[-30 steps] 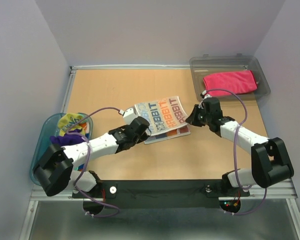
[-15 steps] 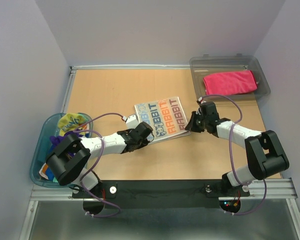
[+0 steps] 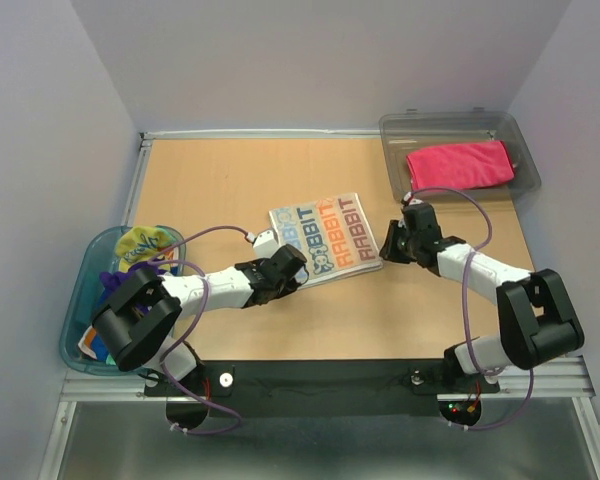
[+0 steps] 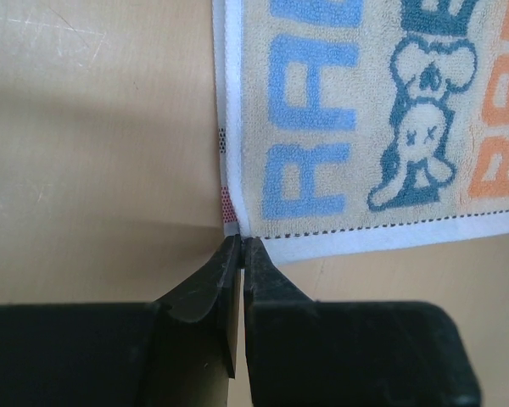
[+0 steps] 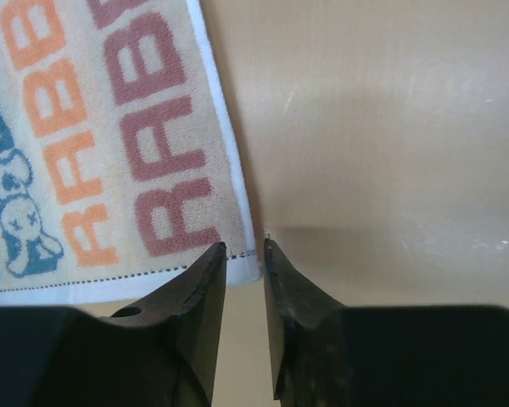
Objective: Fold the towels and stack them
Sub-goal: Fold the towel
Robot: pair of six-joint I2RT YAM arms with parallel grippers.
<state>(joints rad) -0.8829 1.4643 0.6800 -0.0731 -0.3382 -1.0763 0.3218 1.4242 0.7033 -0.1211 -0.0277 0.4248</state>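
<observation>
Blue, orange and pink lettering faces up on the striped towel, which lies flat as a neat rectangle near the middle of the worktop. A second layer peeks out under its left edge in the left wrist view, so I judge it folded at least once. The left claw is clenched tight on the near left corner hem. The right claw stands slightly parted over the near right corner, gripping nothing.

A magenta towel lies folded in the clear grey bin at the far right corner, so one piece looks finished and stacked. The striped one seems to be mid-fold, or nearly ready to go on top. A yellow towel and a purple towel sit crumpled in the blue-rimmed tub off the left edge, not yet folded.

Hard to tell:
- how many layers the striped towel has
- how much cloth the left claw really pinches
- how many towels the tub holds, since the left arm covers much of it
</observation>
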